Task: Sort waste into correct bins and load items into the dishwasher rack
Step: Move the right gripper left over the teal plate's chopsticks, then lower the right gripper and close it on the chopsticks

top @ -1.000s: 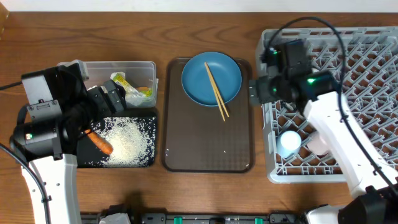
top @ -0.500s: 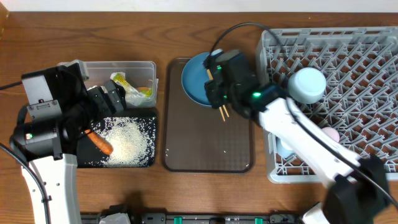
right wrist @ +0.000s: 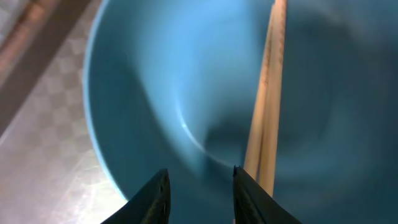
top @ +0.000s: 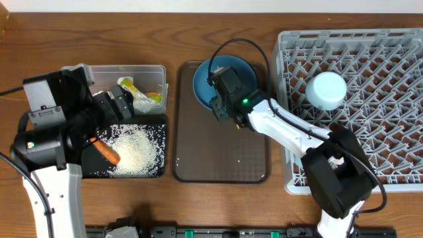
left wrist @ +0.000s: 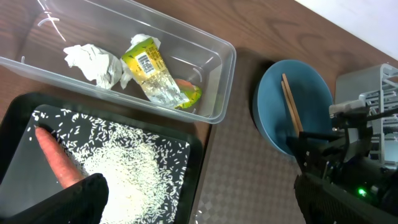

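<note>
Our wrist view alone shows the right end effector (right wrist: pixel 199 182) half-open, empty, beside chopsticks (right wrist: pixel 264 112); left end effector (top: pixel 117 104) gapes empty.

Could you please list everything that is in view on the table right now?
Dishwasher rack: one, grey, right.
Cup or bowl: one, pale blue-white, in the rack.
Serving tray: one, dark brown, centre.
Plate: one, blue, on the serving tray's far end.
Chopsticks: two, wooden, on the plate.
Tub: one, clear, left.
Paper: one, white, crumpled, in the tub.
Wrapper: one, yellow-green, in the tub.
Black tray: one, in front of the tub.
Rice: loose, white, in the black tray.
Carrot: one, orange, beside the rice.
Left end effector: open, above the bins.
Right end effector: fingers apart, over the plate.
</note>
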